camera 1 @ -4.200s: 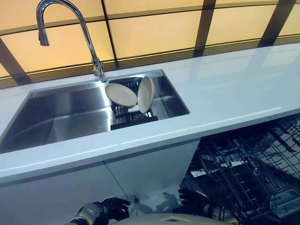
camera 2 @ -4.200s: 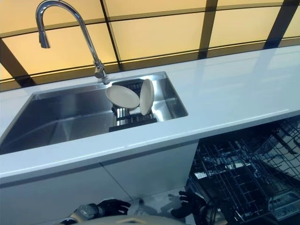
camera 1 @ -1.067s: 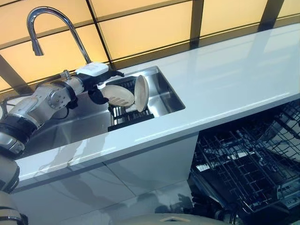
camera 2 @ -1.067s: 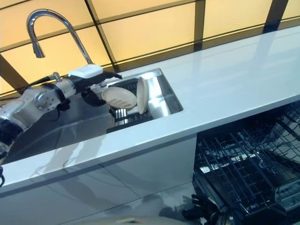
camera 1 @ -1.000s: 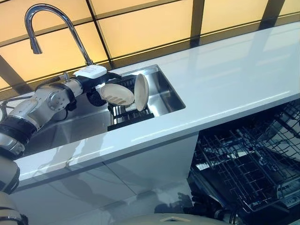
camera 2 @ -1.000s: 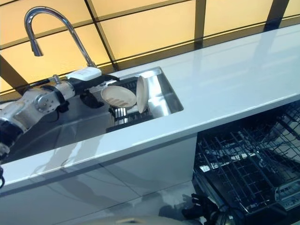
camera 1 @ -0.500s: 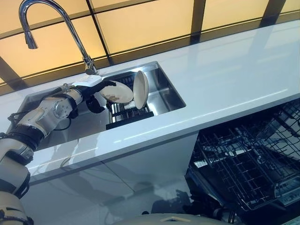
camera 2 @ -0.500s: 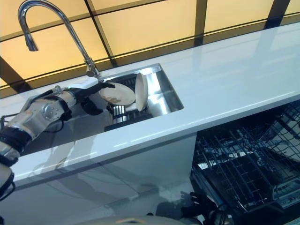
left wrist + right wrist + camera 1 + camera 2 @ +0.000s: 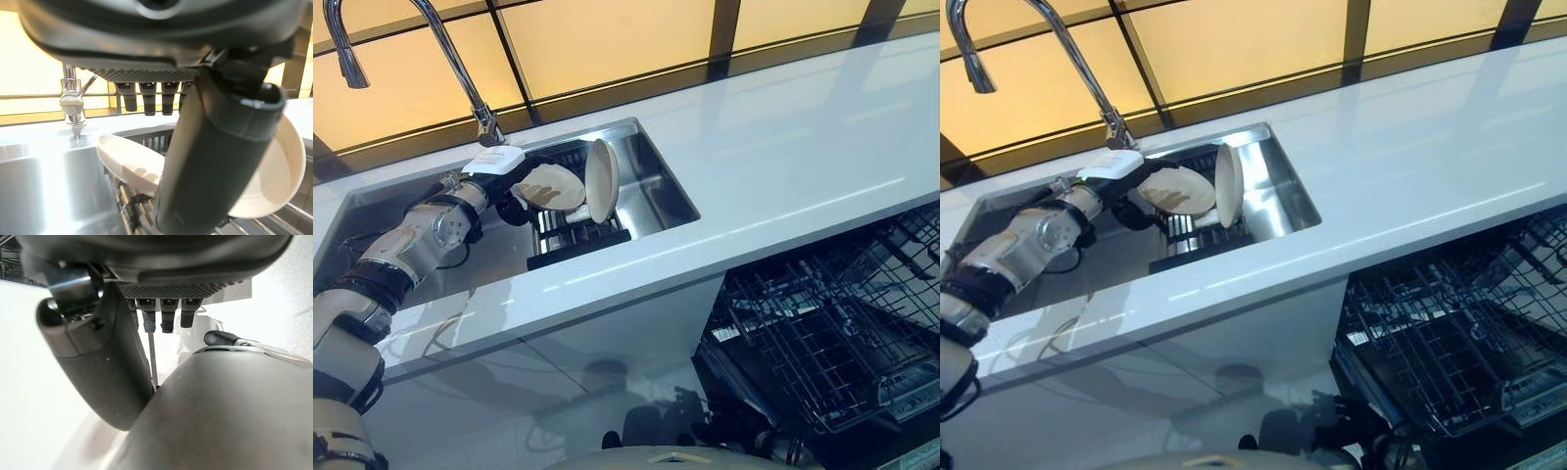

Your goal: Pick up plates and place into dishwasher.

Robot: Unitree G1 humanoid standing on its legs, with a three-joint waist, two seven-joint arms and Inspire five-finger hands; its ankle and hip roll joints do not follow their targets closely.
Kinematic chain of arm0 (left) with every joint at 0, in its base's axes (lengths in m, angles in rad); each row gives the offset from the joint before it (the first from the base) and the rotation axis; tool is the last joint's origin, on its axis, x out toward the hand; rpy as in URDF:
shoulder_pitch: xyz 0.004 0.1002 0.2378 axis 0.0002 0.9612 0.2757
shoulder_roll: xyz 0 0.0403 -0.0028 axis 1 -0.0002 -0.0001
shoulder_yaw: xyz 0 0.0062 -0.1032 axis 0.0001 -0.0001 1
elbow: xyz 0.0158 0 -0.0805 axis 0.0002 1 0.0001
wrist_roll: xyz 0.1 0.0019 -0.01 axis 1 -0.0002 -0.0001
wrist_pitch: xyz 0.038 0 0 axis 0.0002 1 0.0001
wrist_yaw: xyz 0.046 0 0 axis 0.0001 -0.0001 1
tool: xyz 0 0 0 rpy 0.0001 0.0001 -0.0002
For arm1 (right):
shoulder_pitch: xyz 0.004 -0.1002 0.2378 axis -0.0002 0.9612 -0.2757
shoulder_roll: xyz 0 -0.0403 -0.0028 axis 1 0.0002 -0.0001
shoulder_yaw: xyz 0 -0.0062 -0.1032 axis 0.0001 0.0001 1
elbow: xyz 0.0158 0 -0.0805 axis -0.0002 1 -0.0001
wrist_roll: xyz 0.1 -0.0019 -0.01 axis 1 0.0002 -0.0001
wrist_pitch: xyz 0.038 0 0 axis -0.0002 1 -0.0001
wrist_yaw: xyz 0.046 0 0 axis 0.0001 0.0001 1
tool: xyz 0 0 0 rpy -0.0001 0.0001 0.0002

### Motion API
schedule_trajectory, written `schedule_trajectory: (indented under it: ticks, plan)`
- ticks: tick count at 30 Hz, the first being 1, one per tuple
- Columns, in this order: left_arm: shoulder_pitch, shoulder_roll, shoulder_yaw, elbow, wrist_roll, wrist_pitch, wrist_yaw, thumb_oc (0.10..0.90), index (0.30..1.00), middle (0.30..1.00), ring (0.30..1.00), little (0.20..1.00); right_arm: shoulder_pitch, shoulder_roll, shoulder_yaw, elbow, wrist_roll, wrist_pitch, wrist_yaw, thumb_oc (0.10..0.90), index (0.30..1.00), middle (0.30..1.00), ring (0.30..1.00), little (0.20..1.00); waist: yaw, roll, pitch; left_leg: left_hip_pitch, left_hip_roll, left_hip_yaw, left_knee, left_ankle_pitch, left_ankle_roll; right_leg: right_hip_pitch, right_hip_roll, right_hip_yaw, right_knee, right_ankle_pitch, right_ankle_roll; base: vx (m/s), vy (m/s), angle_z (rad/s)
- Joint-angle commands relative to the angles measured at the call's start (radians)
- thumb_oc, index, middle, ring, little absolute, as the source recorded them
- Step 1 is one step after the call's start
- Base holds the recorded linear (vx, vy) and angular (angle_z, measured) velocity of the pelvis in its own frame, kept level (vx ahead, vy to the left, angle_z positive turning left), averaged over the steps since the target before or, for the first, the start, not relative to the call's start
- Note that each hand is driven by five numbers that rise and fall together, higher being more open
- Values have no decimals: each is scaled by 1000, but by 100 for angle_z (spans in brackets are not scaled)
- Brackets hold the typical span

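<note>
1. Presently, 2 cream plates sit in the dark drying rack (image 9: 576, 238) at the right end of the stainless sink (image 9: 658, 192): the leaning plate (image 9: 548, 186) tilts back over the wires, and the upright plate (image 9: 599, 179) stands on edge just beside it. The rack's wires evidently keep both propped so that an edge is offered for grasping.
2. 1 left hand (image 9: 516, 183) reaches across the sink to the leaning plate; in the left wrist view its fingers (image 9: 149, 98) hang straight and apart from the thumb (image 9: 215, 161), above the plate (image 9: 132, 164), not closed on anything. Judged step: closing in for the first pick-up, with no plate lifted yet.
3. 1 right hand (image 9: 98, 367) hangs low, idle, fingers relaxed and holding nothing.
4. 1 dishwasher rack (image 9: 822, 343), pulled out below the white countertop (image 9: 783, 157), holds no plates, seemingly ready to take them.
5. 1 gooseneck faucet (image 9: 460, 78) rises behind the sink, beside the left hand.
</note>
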Motion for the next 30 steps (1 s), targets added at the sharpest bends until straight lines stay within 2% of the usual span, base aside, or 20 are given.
schedule_trajectory:
  ticks: [1,21,30]
  plan:
    - [-120,27,184,94,16,11,101,800,900,900,900,900,49,-12,22,0,-43,-12,5,800,900,900,900,900,-16,4,11,41,-93,81,7,-182,79,-9,46,93,6,-65,54,17,28,-8]
    - [-101,-39,183,81,58,84,95,800,900,900,900,900,36,-7,20,-12,-27,-27,-15,800,900,900,900,900,-25,4,53,10,-93,89,7,-176,86,-45,41,120,6,-49,61,2,6,-3]
    - [-122,-54,169,108,81,109,123,800,900,900,900,900,14,-20,25,-28,-12,-37,-17,800,900,900,900,900,-32,2,91,-11,-90,96,7,-169,85,-67,38,125,6,-42,60,-1,4,-4]
